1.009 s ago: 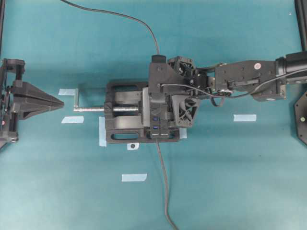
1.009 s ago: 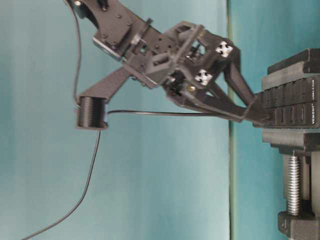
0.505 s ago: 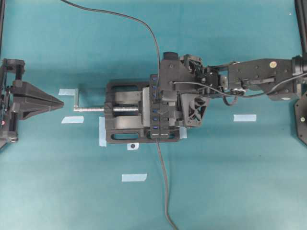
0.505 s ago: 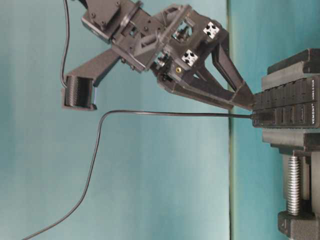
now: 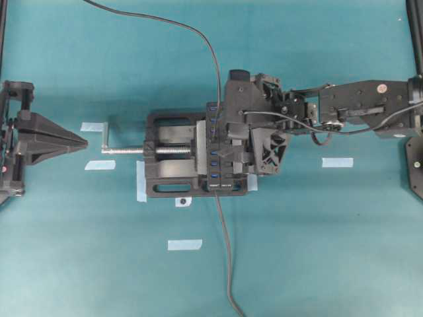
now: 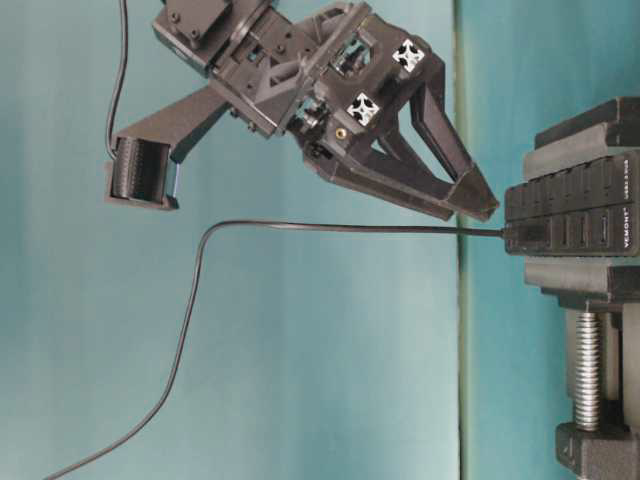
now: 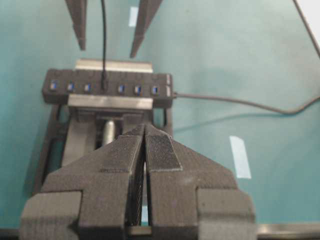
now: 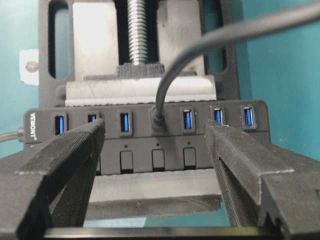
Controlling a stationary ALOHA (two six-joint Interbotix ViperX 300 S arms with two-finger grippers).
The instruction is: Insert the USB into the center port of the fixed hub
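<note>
USB (image 8: 158, 121) seated in center port; right gripper (image 8: 155, 150) spread, empty; left gripper (image 7: 145, 150) pressed together.

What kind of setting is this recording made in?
Most likely a robotics lab bench: a teal table marked with tape strips, a black vise clamping the fixed hub, and two arms, with the right gripper open and the left gripper shut.

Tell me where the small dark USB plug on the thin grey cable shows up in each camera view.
Overhead: small dark USB plug sits in the long black hub's blue slot row, beside the right claw.
Table-level: plug at right of centre, on the hub face.
Left wrist: plug upper left, mid-row.
Right wrist: plug at centre, between open fingers.
Shared landmark: the black vise's silver screw.
</note>
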